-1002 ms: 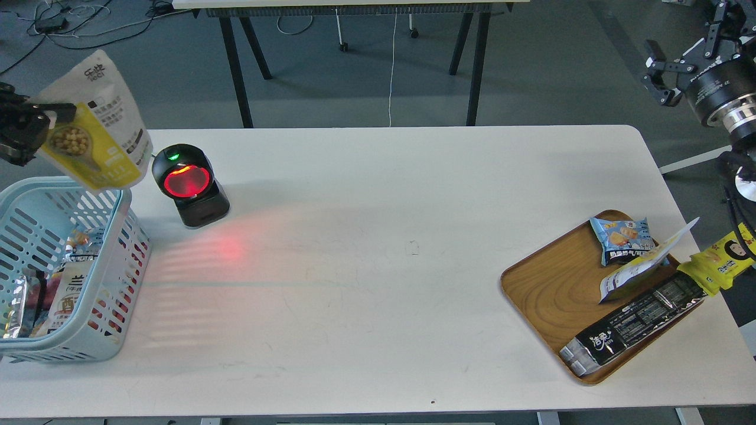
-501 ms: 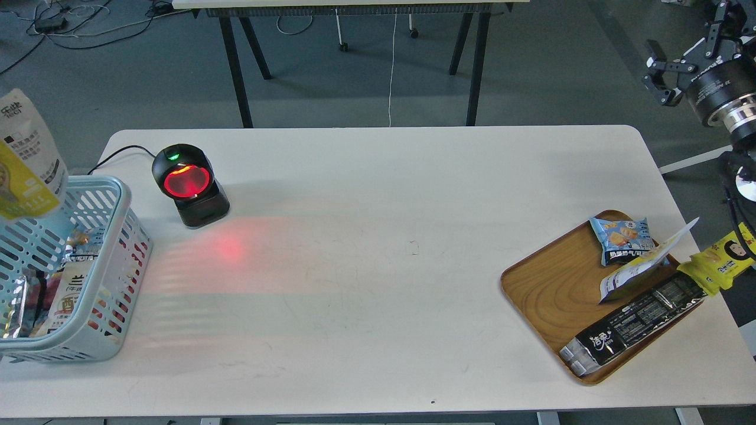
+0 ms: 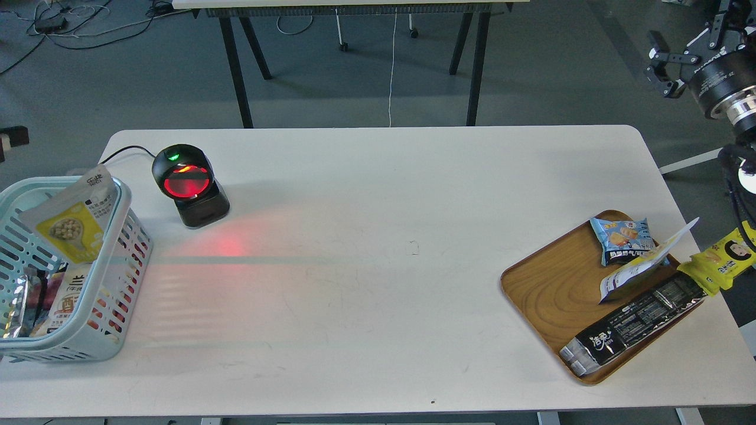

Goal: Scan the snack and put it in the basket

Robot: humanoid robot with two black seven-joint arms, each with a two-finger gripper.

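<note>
Snack (image 3: 74, 221) now in basket (image 3: 118, 277), table (image 3: 378, 236) unchanged

Right arm (image 3: 723, 94): black casing, silver ring, pale lettering, black cables; claw (image 3: 664, 68) black, apparently bracketed.

Scanner (image 3: 189, 184) beside basket (image 3: 121, 260); mid-table free.

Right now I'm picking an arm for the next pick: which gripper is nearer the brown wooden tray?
Right. The right gripper hangs above and beyond the brown wooden tray, off the table's far right corner; the left gripper sits across the table at the left edge.
</note>
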